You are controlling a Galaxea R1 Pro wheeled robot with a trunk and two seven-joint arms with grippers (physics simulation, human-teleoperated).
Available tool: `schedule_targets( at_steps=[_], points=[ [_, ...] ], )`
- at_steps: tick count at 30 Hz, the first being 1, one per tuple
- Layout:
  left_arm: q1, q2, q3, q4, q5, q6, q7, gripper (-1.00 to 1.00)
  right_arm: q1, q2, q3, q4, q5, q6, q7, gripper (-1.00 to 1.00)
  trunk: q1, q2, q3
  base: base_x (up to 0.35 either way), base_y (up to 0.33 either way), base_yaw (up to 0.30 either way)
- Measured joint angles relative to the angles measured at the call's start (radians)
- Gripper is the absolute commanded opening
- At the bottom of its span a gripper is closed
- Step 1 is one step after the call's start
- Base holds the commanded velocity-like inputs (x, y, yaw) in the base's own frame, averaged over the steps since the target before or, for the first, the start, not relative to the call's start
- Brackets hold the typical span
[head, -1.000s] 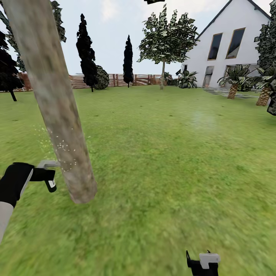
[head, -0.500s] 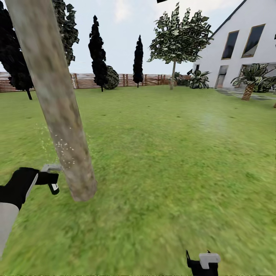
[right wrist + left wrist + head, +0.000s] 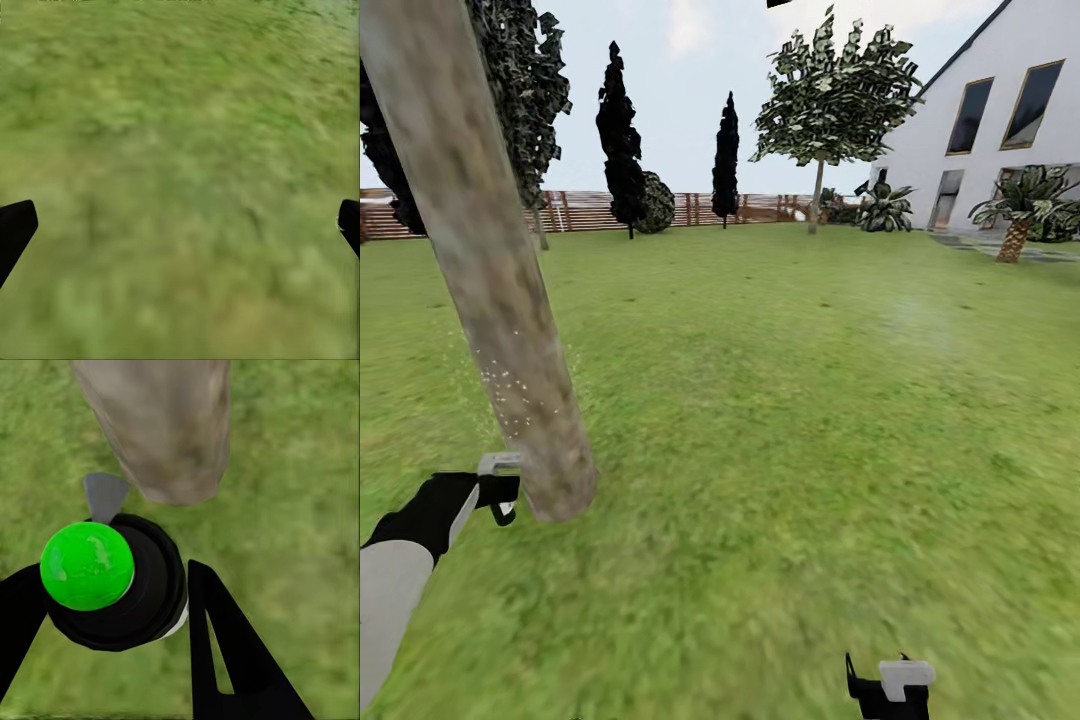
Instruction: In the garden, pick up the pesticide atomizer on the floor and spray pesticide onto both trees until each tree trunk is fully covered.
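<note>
Left gripper (image 3: 112, 607): clamped on pesticide atomizer (image 3: 112, 585), green cap up, grey nozzle just beside tree trunk (image 3: 490, 300) near its base. Since a second ago: view has panned, trunk sits further left in the head view, left arm lower, nozzle nearer trunk foot. Pale droplet speckle on lower bark, as before. Judgement: spraying of first trunk under way, coverage partial. Second tree (image 3: 840, 100) well apart, by fence. Right gripper (image 3: 180, 225): spread apart, empty, over lawn (image 3: 810, 400).

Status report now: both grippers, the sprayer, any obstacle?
Left gripper shut on green-capped black atomizer, nozzle at thick grey-brown tree trunk. Right gripper open over lawn. Nothing in the way.
</note>
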Motion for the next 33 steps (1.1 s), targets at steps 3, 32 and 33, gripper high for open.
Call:
schedule_targets(
  at_steps=[3, 32, 33],
  points=[
    [0.0, -0.005, 0.021, 0.001, 0.0, 0.0, 0.022, -1.0, 0.0, 0.0, 0.0, 0.0, 0.0, 0.0, 0.0, 1.0, 0.0, 0.0, 0.0, 0.0, -0.273, 0.274],
    [0.048, -0.02, 0.165, 0.065, -0.002, -0.101, 0.163, -1.0, 0.0, 0.0, 0.0, 0.0, -0.001, 0.0, 0.0, 1.0, 0.0, 0.0, 0.0, 0.081, -0.254, 0.132],
    [0.055, -0.025, 0.164, 0.078, -0.003, -0.154, 0.163, -1.0, 0.0, 0.0, 0.0, 0.0, 0.0, 0.0, 0.0, 1.0, 0.0, 0.0, 0.0, 0.126, -0.263, 0.085]
  ],
)
